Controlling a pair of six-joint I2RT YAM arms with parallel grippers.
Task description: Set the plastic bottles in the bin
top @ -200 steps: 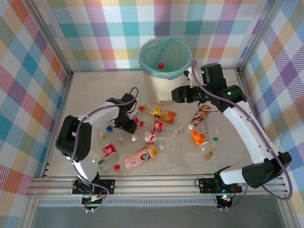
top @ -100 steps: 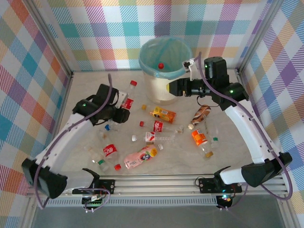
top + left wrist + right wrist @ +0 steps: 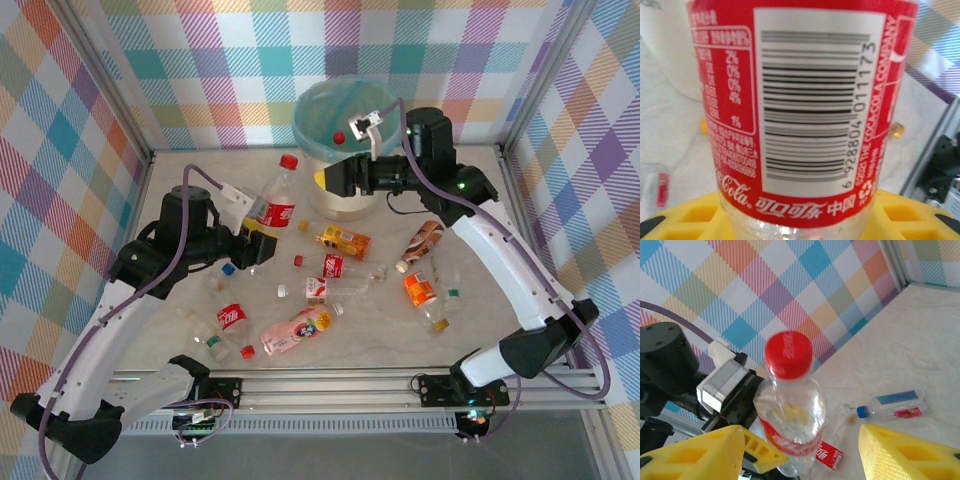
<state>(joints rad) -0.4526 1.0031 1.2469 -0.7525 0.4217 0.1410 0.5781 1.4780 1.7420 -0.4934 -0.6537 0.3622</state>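
Left gripper [image 3: 258, 240]: clenched on the red-label bottle [image 3: 279, 207]; in my left wrist view the yellow pads [image 3: 705, 202] pinched its clear body just under the label
Held bottle: sat left of the bin [image 3: 340, 205], beside its wall, red cap [image 3: 788, 354] uppermost and leaning a little toward the bin; not yet over the rim
Right gripper [image 3: 325, 178]: jaws stood apart with nothing between them; it hung in front of the bin's wall on the left side, aimed at the held bottle and near its cap
Inside the bin: one small red thing [image 3: 339, 137] lay on the teal liner [image 3: 303, 133]; I could not tell what it was
Other bottles [image 3: 345, 240]: lay scattered on the table [image 3: 480, 330] in front of the bin, neither arm touching them
Progress, as I judged it: early, with nearly the whole pile left to move
Risk, clash: both grippers were crowded at the bin's left side — lifting the bottle straight across could have knocked it, or my left fingers, against the right gripper
Risk, tip: the grip was low on a tall bottle, so a quick swing could have pivoted it out of the pads
Risk, rim: too low a path would have caught the liner's edge and dropped the bottle outside the bin
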